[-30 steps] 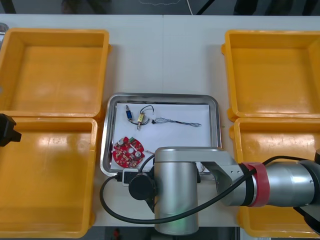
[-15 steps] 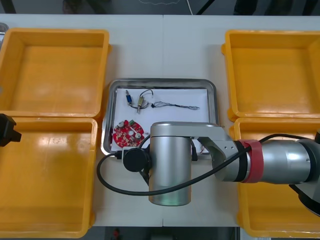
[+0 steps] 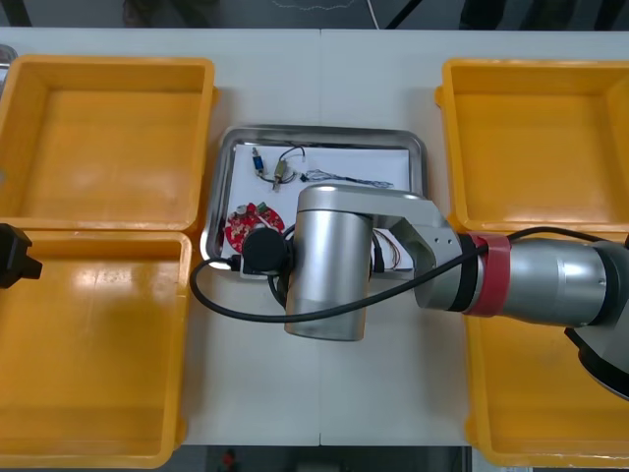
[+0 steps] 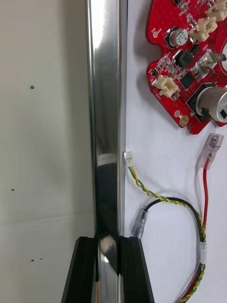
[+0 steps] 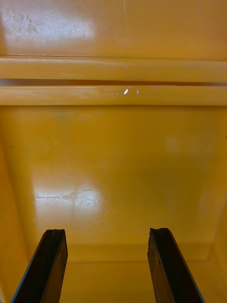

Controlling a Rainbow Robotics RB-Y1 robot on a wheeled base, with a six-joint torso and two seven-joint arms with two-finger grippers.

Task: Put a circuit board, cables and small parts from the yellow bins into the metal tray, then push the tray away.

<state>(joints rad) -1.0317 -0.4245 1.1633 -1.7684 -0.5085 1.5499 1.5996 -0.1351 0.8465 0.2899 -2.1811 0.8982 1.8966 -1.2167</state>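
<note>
The metal tray [image 3: 324, 131] lies between the bins, white inside. My right gripper [image 4: 108, 267] is shut on the tray's shiny near rim [image 4: 106, 94], the rim pinched between its fingers. Inside lie the round red circuit board [image 3: 246, 222] [image 4: 189, 61], a red and yellow cable [image 4: 202, 199], a thin cable [image 3: 349, 180] and small metal parts [image 3: 267, 167]. The right arm [image 3: 329, 270] covers the tray's near half in the front view. My left gripper [image 5: 108, 265] hangs open above the floor of a yellow bin [image 5: 118, 165], nothing between its fingers.
Two yellow bins stand at the left [image 3: 108, 138] [image 3: 88, 354] and two at the right [image 3: 536, 138] [image 3: 550, 393], all bare inside. The left arm's black end [image 3: 15, 254] shows at the left edge. Bare table [image 3: 324, 69] lies beyond the tray.
The right arm has slid forward and the tray has moved with it, away from the near edge toward the far side. The left arm has stayed still.
</note>
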